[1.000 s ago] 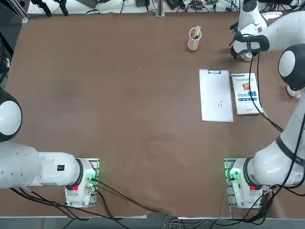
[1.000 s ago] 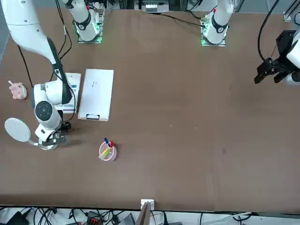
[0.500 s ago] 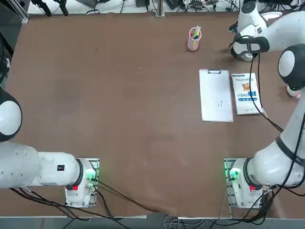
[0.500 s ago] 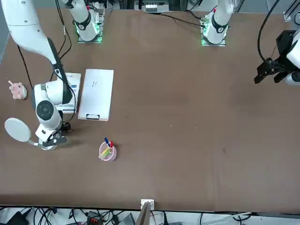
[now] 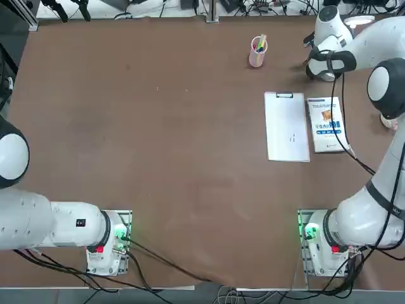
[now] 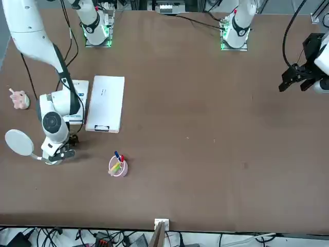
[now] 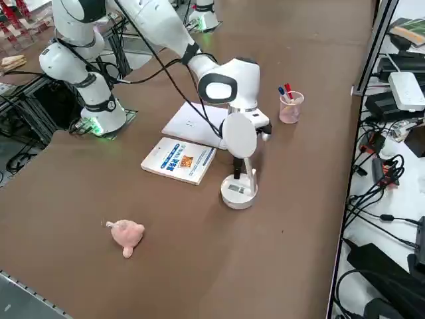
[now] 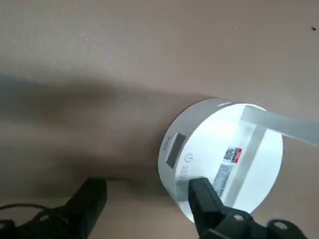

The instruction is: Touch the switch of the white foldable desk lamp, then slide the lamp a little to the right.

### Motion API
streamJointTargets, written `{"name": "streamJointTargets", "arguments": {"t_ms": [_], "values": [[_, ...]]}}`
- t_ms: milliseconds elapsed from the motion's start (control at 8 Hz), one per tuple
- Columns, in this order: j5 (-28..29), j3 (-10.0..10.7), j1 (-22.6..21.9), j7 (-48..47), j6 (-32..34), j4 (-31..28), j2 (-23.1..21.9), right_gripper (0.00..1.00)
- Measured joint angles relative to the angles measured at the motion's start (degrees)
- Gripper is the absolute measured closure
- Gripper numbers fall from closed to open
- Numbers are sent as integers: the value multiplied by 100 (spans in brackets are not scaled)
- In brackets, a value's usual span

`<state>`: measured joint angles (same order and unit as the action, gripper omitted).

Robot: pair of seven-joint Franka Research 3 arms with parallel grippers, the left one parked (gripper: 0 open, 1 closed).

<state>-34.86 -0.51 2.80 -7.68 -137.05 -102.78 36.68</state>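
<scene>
The white foldable desk lamp stands at the table's far right corner, with its round base [image 8: 224, 159] on the table, its thin arm upright and its oval head [image 7: 239, 135] raised. A faint power mark, the switch [image 8: 188, 158], shows on the base near its rim. My right gripper [image 8: 147, 199] hangs low over the base, open. One fingertip [image 8: 202, 191] lies over the base's edge close to the switch, and the other is over bare table. I cannot tell if it touches. From overhead the gripper [image 5: 319, 66] hides most of the base.
A pink pen cup [image 5: 257, 52] stands to the left of the lamp. A white clipboard [image 5: 286, 126] and a booklet [image 5: 326, 124] lie nearer the robot. A small pink toy [image 7: 125, 234] sits by the right edge. Cables and boxes lie beyond the far edge.
My right wrist has shifted a little toward the pen cup side over the lamp's base. The lamp's head and base stay where they were.
</scene>
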Motion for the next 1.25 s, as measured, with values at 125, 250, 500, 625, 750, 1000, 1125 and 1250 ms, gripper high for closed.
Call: {"name": "streamJointTargets", "arguments": {"t_ms": [125, 250, 500, 625, 750, 1000, 1125, 1250], "values": [[0, 0, 26, 18, -34, 0, 8, 0], [0, 0, 41, 25, -56, 1, 19, 0], [-2, -2, 45, 27, -68, 4, 22, 0], [-2, -10, 44, 28, -77, 12, 24, 0], [-2, -27, 44, 29, -97, 35, 31, 0], [-2, -61, 35, 38, -105, 130, 48, 0], [-3, -88, 1, 42, -81, 197, 19, 0], [-4, -112, -101, 63, 85, 283, -66, 0]]}}
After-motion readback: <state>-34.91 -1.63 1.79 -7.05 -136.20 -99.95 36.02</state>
